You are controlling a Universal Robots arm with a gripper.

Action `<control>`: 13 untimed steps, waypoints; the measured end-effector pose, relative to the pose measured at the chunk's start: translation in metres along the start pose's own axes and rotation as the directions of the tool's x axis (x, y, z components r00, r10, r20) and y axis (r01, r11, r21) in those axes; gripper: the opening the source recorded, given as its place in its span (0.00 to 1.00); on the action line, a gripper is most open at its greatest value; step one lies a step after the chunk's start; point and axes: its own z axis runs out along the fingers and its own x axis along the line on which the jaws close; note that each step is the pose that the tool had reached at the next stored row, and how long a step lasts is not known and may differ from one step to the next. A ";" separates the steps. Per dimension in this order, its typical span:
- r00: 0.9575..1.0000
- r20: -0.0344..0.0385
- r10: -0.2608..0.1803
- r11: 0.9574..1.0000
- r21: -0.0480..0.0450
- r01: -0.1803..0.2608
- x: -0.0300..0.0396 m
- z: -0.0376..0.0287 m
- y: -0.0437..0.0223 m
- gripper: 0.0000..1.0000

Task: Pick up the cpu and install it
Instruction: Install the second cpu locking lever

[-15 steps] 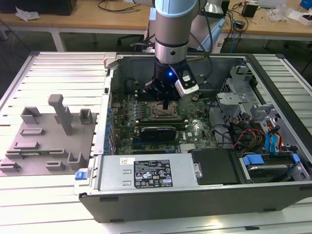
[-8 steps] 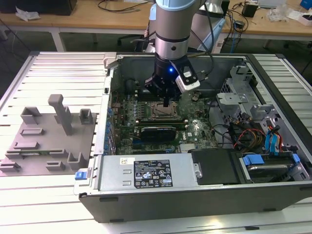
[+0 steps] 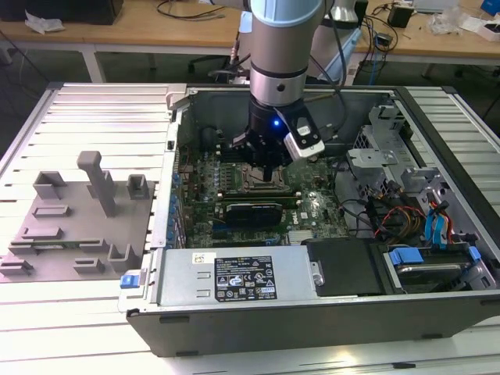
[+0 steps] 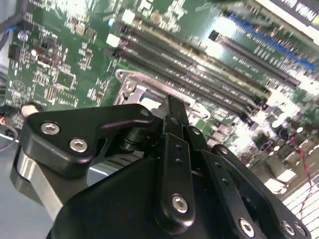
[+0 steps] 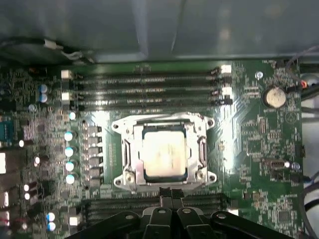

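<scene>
The cpu [image 5: 164, 153] is a pale silver square lying flat inside the socket's metal frame [image 5: 119, 127] on the green motherboard [image 5: 254, 139]. My gripper [image 5: 172, 191] hangs just above the board beside the socket, apart from the cpu. Its black fingers are together with nothing between them. In the second wrist view the gripper [image 4: 172, 107] points down at a corner of the socket frame [image 4: 127, 82]. In the exterior view the gripper [image 3: 266, 170] is low inside the open computer case, over the socket [image 3: 262, 181].
A grey fixture plate [image 3: 70, 226] with upright blocks lies at the exterior view's left, outside the case. The case wall [image 3: 176, 156], power supply [image 3: 234, 277], drive cage [image 3: 379, 152] and coloured cables [image 3: 406, 215] surround the board. Memory slots [image 5: 144, 87] run alongside the socket.
</scene>
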 end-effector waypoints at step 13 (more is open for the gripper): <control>1.000 0.000 0.000 1.000 0.000 0.000 0.0058 0.0021 -0.0074 0.11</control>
